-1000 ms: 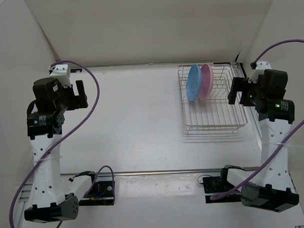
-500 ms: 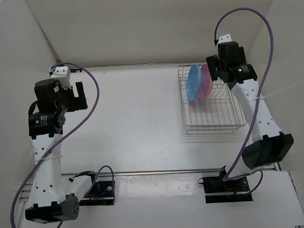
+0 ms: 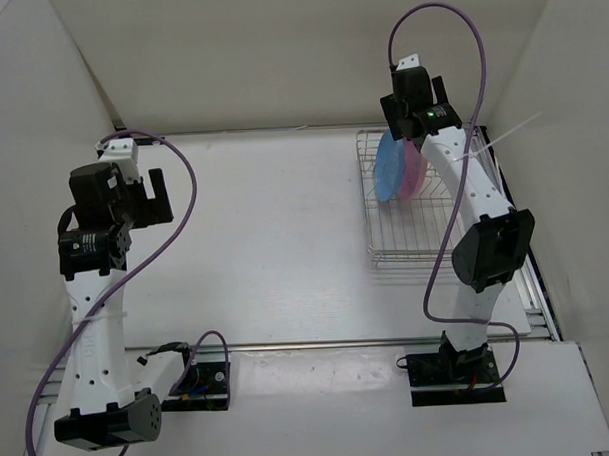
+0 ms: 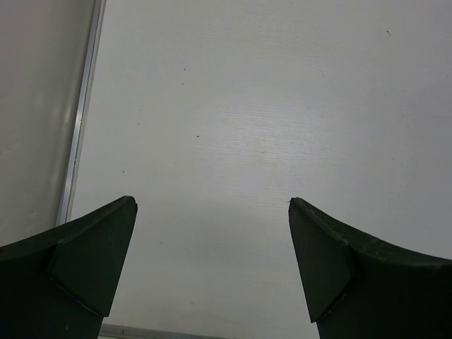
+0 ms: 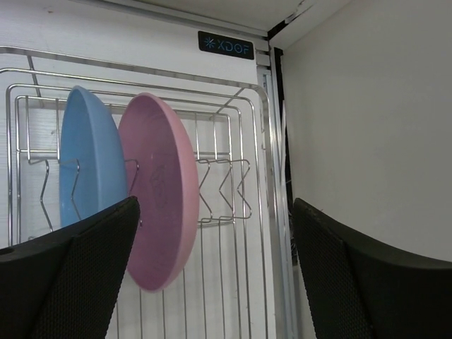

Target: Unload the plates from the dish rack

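The silver wire dish rack (image 3: 425, 229) stands at the back right of the table. Two plates stand on edge in its far end: a light blue plate (image 3: 386, 165) and, to its right, a pink plate (image 3: 415, 174). My right gripper (image 3: 405, 132) hovers over the rack's back end, just above the plates, open and holding nothing. In the right wrist view the blue plate (image 5: 83, 166) and pink plate (image 5: 159, 192) sit below and left of the right gripper (image 5: 215, 205), in front of the rack's prongs (image 5: 233, 191). My left gripper (image 3: 155, 193) hangs open over bare table far to the left (image 4: 212, 201).
The enclosure's right wall (image 5: 367, 127) rises close beside the rack, and the back wall is just behind it. A black label (image 5: 225, 44) sits at the table's back edge. A metal rail (image 4: 79, 141) runs along the left table edge. Purple cables loop above both arms.
The right arm has swung from beside the rack's right side up and to the left, over the rack's back end above the plates. The left arm has hardly moved.
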### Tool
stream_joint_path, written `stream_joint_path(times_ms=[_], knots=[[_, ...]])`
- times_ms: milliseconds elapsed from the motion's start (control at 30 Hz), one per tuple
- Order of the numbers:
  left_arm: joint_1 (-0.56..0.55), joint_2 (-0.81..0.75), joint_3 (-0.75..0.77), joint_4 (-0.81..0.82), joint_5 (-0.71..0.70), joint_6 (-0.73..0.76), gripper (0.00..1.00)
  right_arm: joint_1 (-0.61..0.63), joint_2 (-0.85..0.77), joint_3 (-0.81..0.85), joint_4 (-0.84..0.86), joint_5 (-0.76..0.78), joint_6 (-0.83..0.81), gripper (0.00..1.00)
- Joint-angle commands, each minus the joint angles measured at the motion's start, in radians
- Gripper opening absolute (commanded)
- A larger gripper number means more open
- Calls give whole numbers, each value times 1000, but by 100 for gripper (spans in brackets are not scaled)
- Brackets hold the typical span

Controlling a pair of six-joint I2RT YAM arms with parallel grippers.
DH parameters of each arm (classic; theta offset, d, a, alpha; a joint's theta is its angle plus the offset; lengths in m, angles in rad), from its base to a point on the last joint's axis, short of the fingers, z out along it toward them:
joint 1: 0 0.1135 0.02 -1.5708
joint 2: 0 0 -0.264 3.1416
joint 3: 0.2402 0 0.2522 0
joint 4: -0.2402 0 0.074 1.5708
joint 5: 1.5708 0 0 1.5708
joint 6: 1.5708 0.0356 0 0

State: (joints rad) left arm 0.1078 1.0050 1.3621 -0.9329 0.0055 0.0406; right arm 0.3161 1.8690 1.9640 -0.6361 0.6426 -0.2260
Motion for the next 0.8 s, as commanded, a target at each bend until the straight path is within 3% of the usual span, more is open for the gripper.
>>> stream_joint_path(times_ms=[0,433,667,767], knots=[[4,-32,-11,22,-24,1,100,-2,7,53,4,-15,66,89],[42,-42,8,22,7,1,100,-58,39,-62,24,-6,96,77],[43,-42,17,22,17,1,100,-91,30,-163,47,-57,105,77],[43,-32,26,22,17,1,100,-91,39,-172,47,-57,105,67]])
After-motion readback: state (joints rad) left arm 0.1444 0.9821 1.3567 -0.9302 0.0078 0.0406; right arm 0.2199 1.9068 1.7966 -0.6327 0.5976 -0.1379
